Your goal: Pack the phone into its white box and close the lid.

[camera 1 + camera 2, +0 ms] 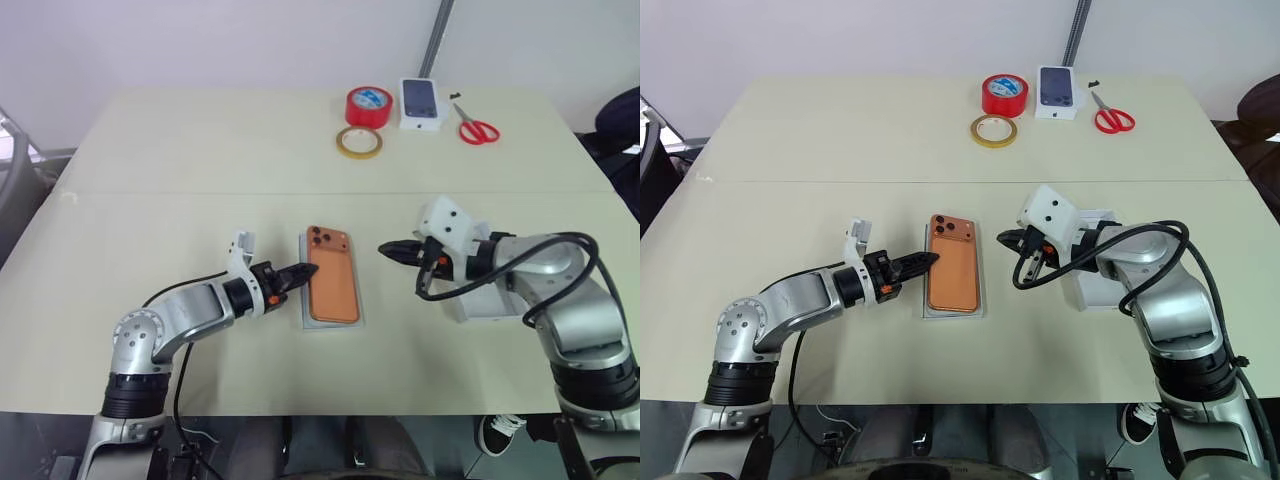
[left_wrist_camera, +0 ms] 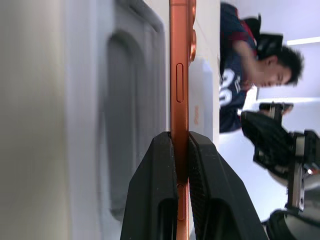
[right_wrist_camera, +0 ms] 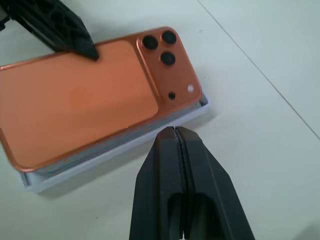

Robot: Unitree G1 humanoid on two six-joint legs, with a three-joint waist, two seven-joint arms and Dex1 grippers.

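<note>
The orange phone (image 1: 333, 278) lies back up over the white box (image 3: 120, 148), whose rim shows beneath its edges. My left gripper (image 1: 309, 269) is shut on the phone's left long edge; in the left wrist view its fingers (image 2: 162, 165) clamp that thin edge (image 2: 178, 80), which stands a little off the white box (image 2: 135, 75). My right gripper (image 1: 388, 249) hovers shut and empty just right of the phone, its tip (image 3: 174, 131) near the camera corner. A white lid (image 1: 1097, 290) lies on the table partly under my right arm.
At the table's far edge are a red tape roll (image 1: 369, 105), a yellow tape ring (image 1: 359, 142), a small white box printed with a dark phone (image 1: 420, 103) and red scissors (image 1: 478, 128). A person (image 2: 240, 75) sits by the table.
</note>
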